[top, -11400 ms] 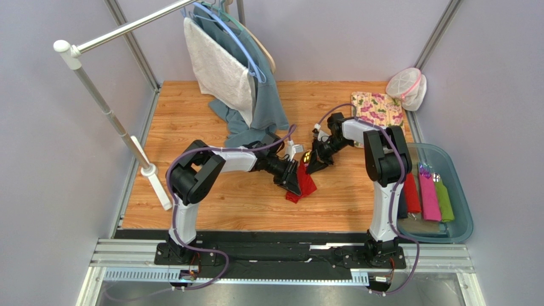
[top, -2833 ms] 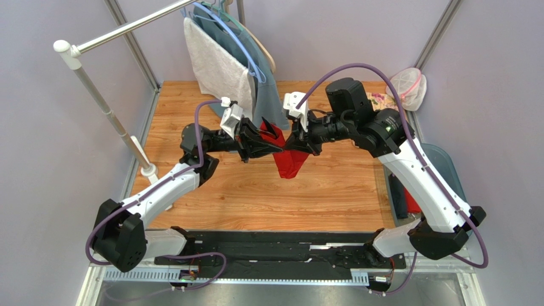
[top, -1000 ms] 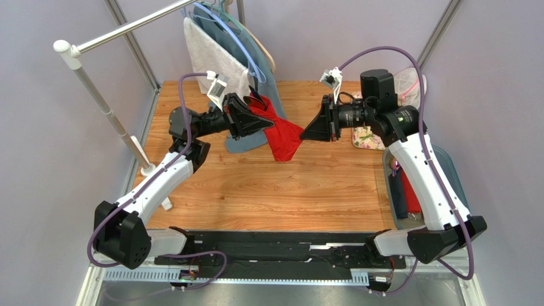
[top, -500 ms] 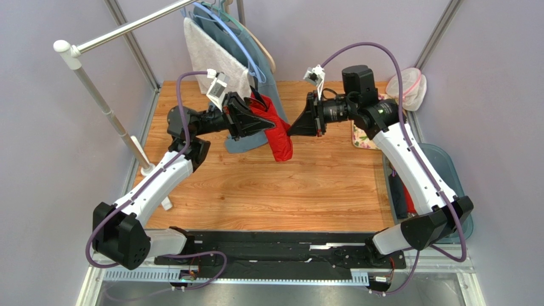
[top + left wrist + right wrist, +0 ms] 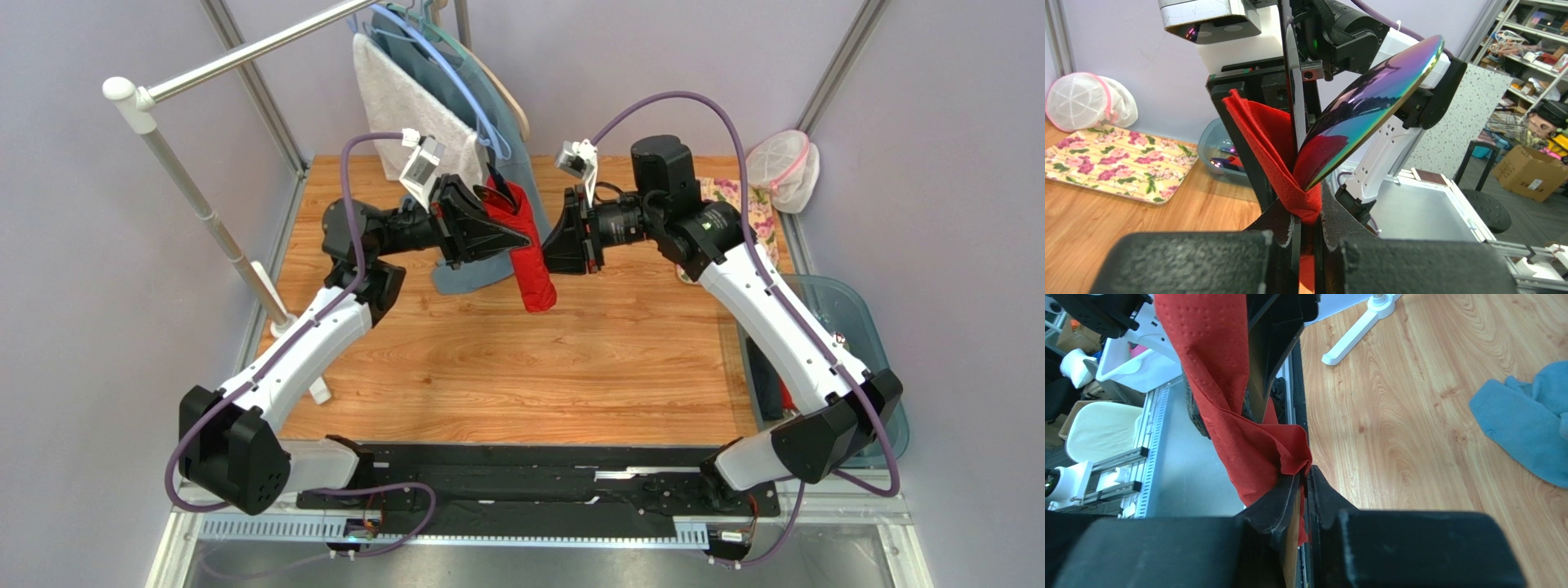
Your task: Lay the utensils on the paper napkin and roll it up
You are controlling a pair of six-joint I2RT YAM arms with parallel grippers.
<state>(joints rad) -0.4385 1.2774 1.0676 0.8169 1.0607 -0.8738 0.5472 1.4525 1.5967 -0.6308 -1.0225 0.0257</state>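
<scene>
Above the far middle of the table (image 5: 589,368): the paper napkin (image 5: 530,257) hung in the air between both arms, bunched into a narrow red fold and well clear of the wood.
Left gripper (image 5: 1306,223): the jaws were nipped tight on the lower fold of the napkin. An iridescent utensil (image 5: 1370,101) rose out of that same fold.
Right gripper (image 5: 1304,490): the jaws were closed narrow on a crumpled corner of the napkin.
Utensil count: I could make out two shiny pieces. Whether others sat deeper in the fold, the wrist views did not show.
Step in hand: I judged the sheet neither laid flat nor rolled, but already being wrapped around the utensils in the air.
Risk, tearing: thin paper held at two points would rip if the arms drew apart unevenly or twisted.
Risk, dropped utensil: the pieces looked held mostly by the fold, so any slackening on the left could let them slide out.
Risk, collision: the two sets of fingers stood just beside each other, so a small misjudged move could knock them together.
Risk, snagging: the blue cloth (image 5: 1530,425) lay on the table near the napkin's likely landing place.
</scene>
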